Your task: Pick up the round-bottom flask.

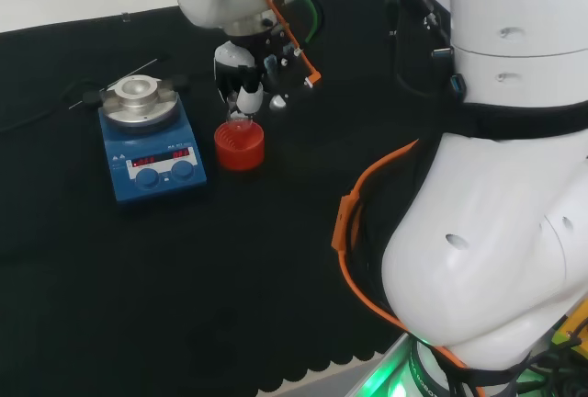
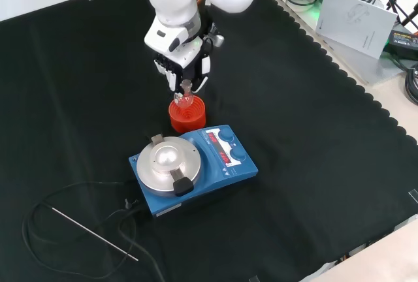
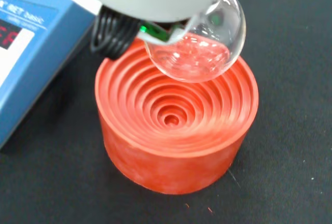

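Observation:
A clear glass round-bottom flask [image 3: 199,47] hangs just above a red ribbed stand [image 3: 176,125], its bulb clear of the stand's rings and off to one side of the centre. My hand [image 2: 183,60] comes down from above with its fingers closed round the flask's neck [image 2: 186,89]. In the head view the hand [image 1: 241,85] stands directly over the flask [image 1: 241,121] and the red stand [image 1: 240,146]. The neck itself shows between the fingers in the front view.
A blue magnetic stirrer [image 2: 192,168] with a round metal plate stands close beside the stand [image 2: 187,115]. A thin metal probe [image 2: 91,230] on a black cable lies on the cloth beyond it. Papers [image 2: 356,17] lie past the cloth's edge.

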Controlling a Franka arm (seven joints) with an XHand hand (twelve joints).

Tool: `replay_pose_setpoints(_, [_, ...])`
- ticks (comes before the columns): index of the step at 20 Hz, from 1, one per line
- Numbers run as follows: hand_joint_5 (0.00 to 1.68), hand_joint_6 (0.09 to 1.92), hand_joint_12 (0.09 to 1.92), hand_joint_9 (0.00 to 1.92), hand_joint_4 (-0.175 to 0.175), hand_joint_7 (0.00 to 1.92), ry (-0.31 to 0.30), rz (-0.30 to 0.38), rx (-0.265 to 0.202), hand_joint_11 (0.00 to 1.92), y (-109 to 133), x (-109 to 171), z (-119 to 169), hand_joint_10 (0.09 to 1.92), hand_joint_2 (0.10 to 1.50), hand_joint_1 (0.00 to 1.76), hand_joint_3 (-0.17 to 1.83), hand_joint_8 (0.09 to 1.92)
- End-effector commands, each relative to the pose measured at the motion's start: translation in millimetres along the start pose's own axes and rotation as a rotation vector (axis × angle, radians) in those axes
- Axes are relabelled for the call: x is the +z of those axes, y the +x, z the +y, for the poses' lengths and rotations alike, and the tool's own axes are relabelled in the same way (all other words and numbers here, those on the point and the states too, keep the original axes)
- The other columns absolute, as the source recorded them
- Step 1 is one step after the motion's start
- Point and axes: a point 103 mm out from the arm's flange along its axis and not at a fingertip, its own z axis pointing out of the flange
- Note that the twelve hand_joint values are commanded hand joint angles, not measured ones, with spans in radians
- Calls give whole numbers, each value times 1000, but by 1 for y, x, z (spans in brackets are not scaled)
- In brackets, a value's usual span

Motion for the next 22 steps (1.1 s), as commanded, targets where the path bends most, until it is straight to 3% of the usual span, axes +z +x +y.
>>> replay_pose_setpoints(1, [1225,656,941,1650,-175,1459,4,-8,-10,1552,10,-15,-11,391,533,1326,848,604])
replay_pose_setpoints(22, [1228,663,942,1657,-175,1465,-57,-41,-41,1558,32,-62,-39,385,522,1326,866,601])
